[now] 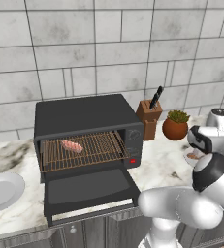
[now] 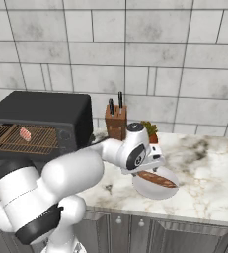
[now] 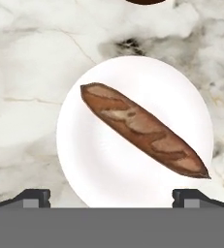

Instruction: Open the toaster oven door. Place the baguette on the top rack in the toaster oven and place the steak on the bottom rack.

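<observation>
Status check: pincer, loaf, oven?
Pincer open above brown elongated baguette on white round plate. Black toaster oven door down, pink steak on rack. Nothing blocking.

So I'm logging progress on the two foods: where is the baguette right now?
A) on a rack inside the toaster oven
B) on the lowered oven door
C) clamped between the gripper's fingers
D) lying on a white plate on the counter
D: the baguette lies diagonally across the white plate on the marble counter, with the open gripper above it, not touching.

under my hand: orange-brown baguette (image 3: 143,130), white plate (image 3: 99,174), grey-veined white marble counter (image 3: 26,97); pink-red steak (image 1: 72,145), black toaster oven (image 1: 84,116).
</observation>
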Robot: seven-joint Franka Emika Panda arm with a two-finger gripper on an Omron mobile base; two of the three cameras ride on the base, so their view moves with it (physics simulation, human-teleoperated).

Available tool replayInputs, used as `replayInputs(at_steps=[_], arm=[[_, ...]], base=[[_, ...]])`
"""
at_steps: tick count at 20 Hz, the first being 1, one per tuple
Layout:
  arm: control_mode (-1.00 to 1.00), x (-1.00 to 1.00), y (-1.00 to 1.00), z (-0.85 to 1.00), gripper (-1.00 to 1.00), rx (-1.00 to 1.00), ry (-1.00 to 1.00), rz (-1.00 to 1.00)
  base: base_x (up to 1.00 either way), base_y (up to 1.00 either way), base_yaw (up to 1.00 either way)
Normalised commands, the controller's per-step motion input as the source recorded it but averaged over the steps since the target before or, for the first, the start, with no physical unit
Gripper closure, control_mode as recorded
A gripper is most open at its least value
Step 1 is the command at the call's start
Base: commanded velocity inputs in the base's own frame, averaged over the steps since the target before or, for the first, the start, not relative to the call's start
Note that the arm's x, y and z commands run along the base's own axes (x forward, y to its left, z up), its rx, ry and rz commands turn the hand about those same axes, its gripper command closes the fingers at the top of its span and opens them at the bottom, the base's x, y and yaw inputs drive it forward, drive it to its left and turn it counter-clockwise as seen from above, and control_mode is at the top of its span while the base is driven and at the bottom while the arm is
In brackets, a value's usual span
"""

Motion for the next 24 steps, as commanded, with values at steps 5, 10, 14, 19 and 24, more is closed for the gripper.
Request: replayInputs(at_steps=[5,10,14,19,24], arm=[[-1.00,0.19,-0.07,-0.11,-1.00,0.00,0.00,0.00],[-1.00,0.24,-0.06,-0.16,-1.00,0.00,0.03,0.00],[-1.00,0.20,-0.09,-0.17,-1.00,0.00,0.06,0.00],[-1.00,0.14,-0.12,-0.14,-1.00,0.00,0.08,0.01],[-1.00,0.08,-0.18,-0.15,-1.00,0.00,0.06,0.05]], base=[[0.00,0.00,0.00],[0.00,0.00,0.00],[0.00,0.00,0.00],[0.00,0.00,0.00],[0.00,0.00,0.00]])
